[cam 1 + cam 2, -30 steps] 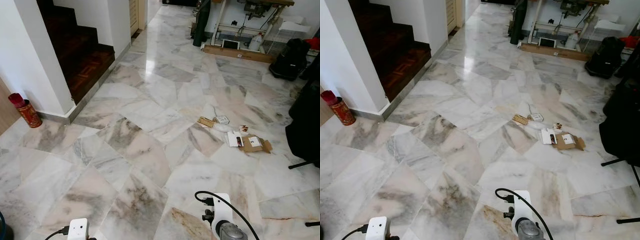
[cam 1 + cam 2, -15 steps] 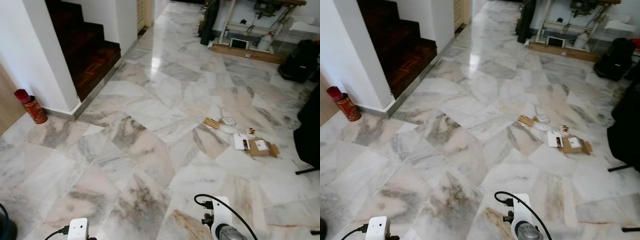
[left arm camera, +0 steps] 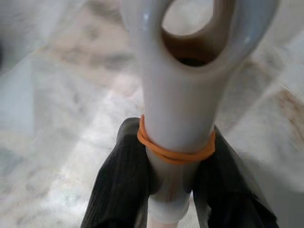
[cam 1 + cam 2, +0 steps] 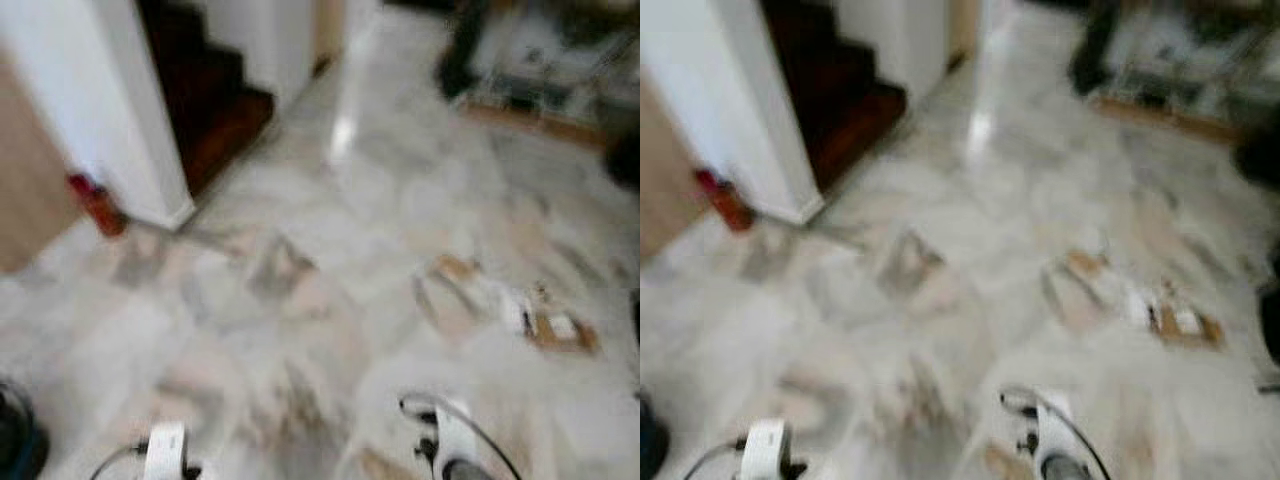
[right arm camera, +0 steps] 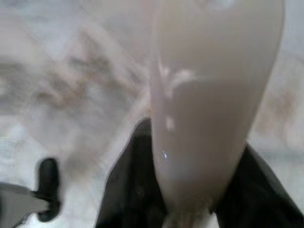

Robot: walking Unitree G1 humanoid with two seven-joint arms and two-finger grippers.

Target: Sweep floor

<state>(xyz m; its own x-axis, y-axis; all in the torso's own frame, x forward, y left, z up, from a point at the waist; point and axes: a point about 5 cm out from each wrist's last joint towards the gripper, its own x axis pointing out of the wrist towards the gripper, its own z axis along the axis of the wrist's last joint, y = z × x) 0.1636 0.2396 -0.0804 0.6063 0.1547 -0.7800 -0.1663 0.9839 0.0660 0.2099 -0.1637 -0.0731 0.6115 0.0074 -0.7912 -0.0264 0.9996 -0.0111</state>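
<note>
Gripping a pale grey handle (image 3: 178,95) between its two black fingers (image 3: 118,190), the left gripper (image 3: 173,190) is closed on it; an orange rubber band (image 3: 175,151) goes around the handle just above the fingers. The right gripper (image 5: 190,199) holds a cream handle (image 5: 213,95) in the same way. Both head views are blurred. On the marble floor (image 4: 300,300), scattered litter (image 4: 520,310) of cardboard and paper lies well apart from the dark wooden staircase (image 4: 215,110). A red can (image 4: 98,205) stands near the white wall (image 4: 110,100) beside the staircase.
</note>
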